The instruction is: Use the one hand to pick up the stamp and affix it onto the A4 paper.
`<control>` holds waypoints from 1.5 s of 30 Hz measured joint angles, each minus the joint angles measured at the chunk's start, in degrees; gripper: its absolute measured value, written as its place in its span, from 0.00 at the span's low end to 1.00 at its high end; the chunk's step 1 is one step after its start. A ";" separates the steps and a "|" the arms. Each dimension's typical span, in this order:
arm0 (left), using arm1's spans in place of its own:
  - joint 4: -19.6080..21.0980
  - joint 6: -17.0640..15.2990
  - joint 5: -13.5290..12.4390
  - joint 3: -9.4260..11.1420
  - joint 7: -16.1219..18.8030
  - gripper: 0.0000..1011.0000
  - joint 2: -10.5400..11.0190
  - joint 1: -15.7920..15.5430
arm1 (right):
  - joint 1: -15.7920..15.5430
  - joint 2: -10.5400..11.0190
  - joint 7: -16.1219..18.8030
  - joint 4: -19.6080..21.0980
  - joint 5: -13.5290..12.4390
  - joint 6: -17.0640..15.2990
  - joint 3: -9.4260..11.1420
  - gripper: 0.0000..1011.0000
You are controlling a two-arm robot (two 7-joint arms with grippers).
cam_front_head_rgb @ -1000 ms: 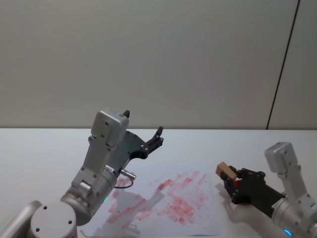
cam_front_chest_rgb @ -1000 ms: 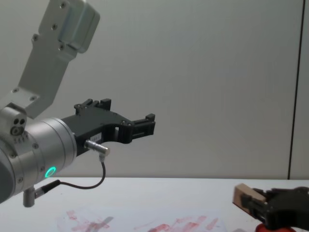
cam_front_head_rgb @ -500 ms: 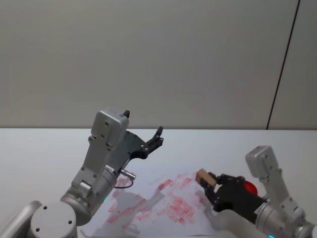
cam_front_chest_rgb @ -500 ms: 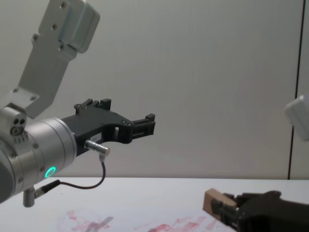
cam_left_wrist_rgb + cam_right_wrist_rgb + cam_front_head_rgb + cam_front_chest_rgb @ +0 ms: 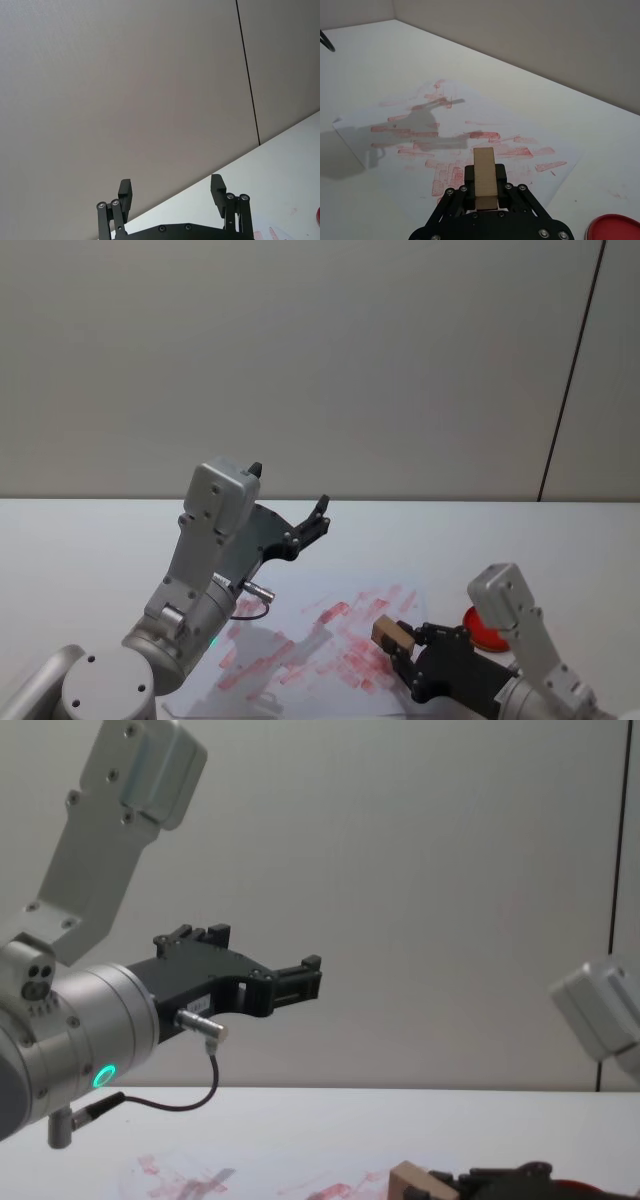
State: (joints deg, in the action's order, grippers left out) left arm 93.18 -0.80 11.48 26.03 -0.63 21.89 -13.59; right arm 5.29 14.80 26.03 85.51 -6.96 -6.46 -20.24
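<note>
Right gripper [image 5: 403, 648], lower right of the head view: black jaws closed on the stamp [image 5: 392, 634], one on each long side. The stamp is a small, light-tan wooden block, rectangular and plain-faced, with square edges. In the right wrist view it [image 5: 484, 170] stands out forward of the jaws, its pale top face catching the light. It sits over the right-hand part of the A4 paper [image 5: 330, 680], above a dense patch of red prints. Whether its underside touches the sheet cannot be made out.

The A4 paper is a white sheet lying flat on the pale desk [image 5: 80, 540], lower centre of the head view. It is covered with red-pink bars and smears, and the shadow of an arm falls across its left half. A round red ink pad [image 5: 480, 630] rests on the desk just beyond the sheet's right edge, behind the right arm.

Left gripper [image 5: 170, 187]: raised well above the desk at centre left of the head view, jaws spread wide and empty, pointing toward the grey wall [image 5: 400, 360].
</note>
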 joint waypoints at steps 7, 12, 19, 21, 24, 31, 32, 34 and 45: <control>0.00 0.00 0.00 0.00 0.00 0.99 0.00 0.00 | -0.35 0.03 0.29 -0.26 0.47 -0.07 -0.41 0.21; 0.00 0.00 0.00 0.00 0.00 0.99 0.00 0.00 | -0.47 0.10 0.38 -0.64 0.82 -0.20 -0.63 0.21; 0.00 0.00 0.00 0.00 0.00 0.99 0.00 0.00 | -0.53 0.21 0.65 -1.14 1.43 -0.76 -0.86 0.21; 0.00 0.00 0.00 0.00 0.00 0.99 0.00 0.00 | -0.53 0.25 0.75 -1.22 1.59 -0.84 -0.89 0.21; 0.00 0.00 0.00 0.00 0.00 0.99 0.00 0.00 | -0.51 0.31 1.00 -1.33 1.85 -0.96 -0.93 0.21; 0.00 0.00 0.00 0.00 0.00 0.99 0.00 0.00 | -0.35 0.44 1.57 -1.47 2.50 -1.49 -1.09 0.21; 0.00 0.00 0.00 0.00 0.00 0.99 0.00 0.00 | -0.35 0.45 1.62 -1.48 2.55 -1.53 -1.11 0.21; 0.00 0.00 0.00 0.00 0.00 0.99 0.00 0.00 | -0.34 0.48 1.69 -1.50 2.62 -1.63 -1.13 0.21; 0.00 0.00 0.00 0.00 0.00 0.99 0.00 0.00 | -0.61 0.63 1.35 -1.21 1.32 -1.05 -1.14 0.21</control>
State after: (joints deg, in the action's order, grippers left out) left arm 93.17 -0.80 11.48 26.02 -0.63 21.90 -13.59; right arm 4.68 15.43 27.38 84.30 -5.64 -7.51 -21.39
